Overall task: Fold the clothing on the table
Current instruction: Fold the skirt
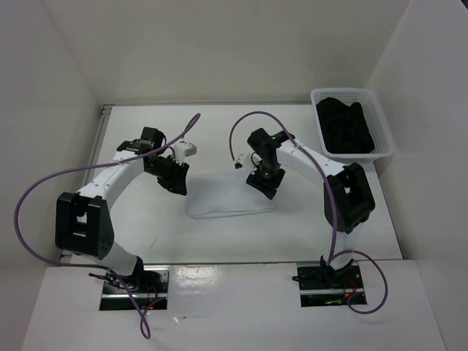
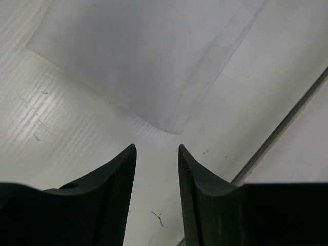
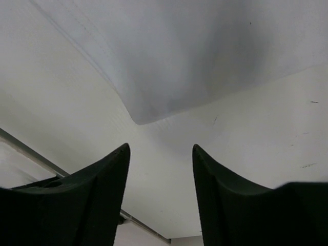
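The clothing (image 1: 228,195) is a white garment lying folded flat on the table (image 1: 307,227), between the two arms. My left gripper (image 1: 178,183) hovers at its near left corner, open, with nothing between the fingers; in the left wrist view the clothing's corner (image 2: 154,61) lies just ahead of the gripper (image 2: 157,148). At the near right corner hangs my right gripper (image 1: 263,186), also open and empty. The right wrist view shows the clothing (image 3: 205,51) just beyond the gripper (image 3: 160,147), apart from it.
A white mesh basket (image 1: 380,124) holding a black garment (image 1: 345,128) stands at the table's far right corner. White walls enclose the table on three sides. Purple cables loop off both arms. The table's metal rim (image 2: 287,123) runs well away from the left gripper.
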Controlling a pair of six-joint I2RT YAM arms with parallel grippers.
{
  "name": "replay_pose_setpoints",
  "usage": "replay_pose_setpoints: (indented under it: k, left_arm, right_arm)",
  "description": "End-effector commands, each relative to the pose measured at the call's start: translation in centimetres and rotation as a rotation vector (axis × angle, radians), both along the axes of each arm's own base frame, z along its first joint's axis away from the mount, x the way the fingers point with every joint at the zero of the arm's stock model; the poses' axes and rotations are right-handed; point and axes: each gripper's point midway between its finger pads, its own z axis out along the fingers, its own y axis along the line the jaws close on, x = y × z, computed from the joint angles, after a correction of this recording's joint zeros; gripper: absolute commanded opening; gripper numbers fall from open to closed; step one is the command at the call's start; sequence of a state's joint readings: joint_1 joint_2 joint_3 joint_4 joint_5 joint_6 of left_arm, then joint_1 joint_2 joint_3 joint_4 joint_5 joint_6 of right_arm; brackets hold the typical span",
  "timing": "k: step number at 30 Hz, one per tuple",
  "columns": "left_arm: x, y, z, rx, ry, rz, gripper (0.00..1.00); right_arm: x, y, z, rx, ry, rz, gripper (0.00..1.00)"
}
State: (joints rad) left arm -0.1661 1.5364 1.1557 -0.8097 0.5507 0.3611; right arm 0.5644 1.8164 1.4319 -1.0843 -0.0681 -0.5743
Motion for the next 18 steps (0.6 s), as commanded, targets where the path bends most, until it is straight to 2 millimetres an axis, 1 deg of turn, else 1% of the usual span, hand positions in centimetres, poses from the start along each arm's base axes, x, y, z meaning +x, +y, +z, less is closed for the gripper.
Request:
replay_pose_setpoints:
  k: [1, 2, 3, 4, 5, 6, 7, 8, 9, 10, 11, 12, 13, 15, 16, 17, 18]
  left_arm:
    - [0.2, -0.2, 1.0, 0.007, -0.052, 0.004, 0.46]
    - [1.0, 0.2, 0.9, 0.033, -0.075, 0.029, 0.48]
    - [1.1, 0.4, 0.5, 0.046, -0.076, 0.044, 0.52]
    - [1.3, 0.2, 0.2, 0.052, -0.068, 0.057, 0.57]
    - [2.0, 0.3, 0.3, 0.061, -0.093, 0.076, 0.7]
    - [2.3, 0.3, 0.0, 0.062, -0.08, 0.103, 0.77]
    - [2.6, 0.4, 0.1, 0.064, -0.085, 0.124, 0.83]
    - [3.1, 0.4, 0.2, 0.064, -0.1, 0.145, 0.95]
    - [3.5, 0.8, 0.3, 0.059, -0.099, 0.174, 1.0]
    - [3.9, 1.8, 0.5, 0.049, -0.098, 0.23, 1.0]
    - [4.0, 2.3, 0.6, 0.036, -0.089, 0.257, 1.0]
    - [3.9, 3.0, 1.0, 0.029, -0.095, 0.292, 1.0]
    - [4.4, 4.6, 1.4, 0.029, -0.108, 0.345, 1.0]
    - [4.3, 6.4, 2.5, 0.018, -0.143, 0.414, 1.0]
    - [4.4, 7.4, 3.0, 0.019, -0.15, 0.466, 1.0]
    - [4.6, 9.0, 3.4, 0.028, -0.166, 0.517, 1.0]
    - [4.7, 10.0, 4.0, 0.041, -0.185, 0.56, 1.0]
  right_arm:
    - [0.4, 1.4, 0.9, 0.062, -0.04, -0.039, 0.59]
    - [0.9, 2.0, 1.2, 0.083, -0.055, -0.093, 0.69]
    - [1.1, 2.5, 0.9, 0.101, -0.053, -0.124, 0.74]
    - [1.8, 3.1, 0.9, 0.127, -0.078, -0.154, 0.78]
    - [2.1, 3.4, 0.5, 0.135, -0.078, -0.188, 0.9]
    - [2.1, 4.0, 0.3, 0.155, -0.067, -0.258, 0.94]
    - [2.4, 4.6, -0.1, 0.176, -0.061, -0.285, 0.98]
    - [2.4, 5.3, -0.1, 0.205, -0.048, -0.31, 0.98]
    - [2.0, 5.6, -0.4, 0.215, -0.016, -0.357, 0.98]
    - [2.1, 6.1, -0.3, 0.236, -0.012, -0.369, 0.98]
    - [2.4, 6.4, -0.3, 0.251, -0.02, -0.39, 0.98]
    - [2.1, 6.8, -0.3, 0.253, -0.014, -0.401, 0.98]
    - [2.1, 7.3, -0.2, 0.262, -0.016, -0.406, 0.98]
    - [1.8, 8.1, -0.1, 0.283, -0.002, -0.433, 0.98]
    - [2.0, 8.4, 0.0, 0.296, -0.008, -0.449, 0.98]
    - [2.1, 8.7, 0.0, 0.297, -0.019, -0.461, 0.98]
    - [2.4, 8.7, 0.0, 0.299, -0.03, -0.478, 0.98]
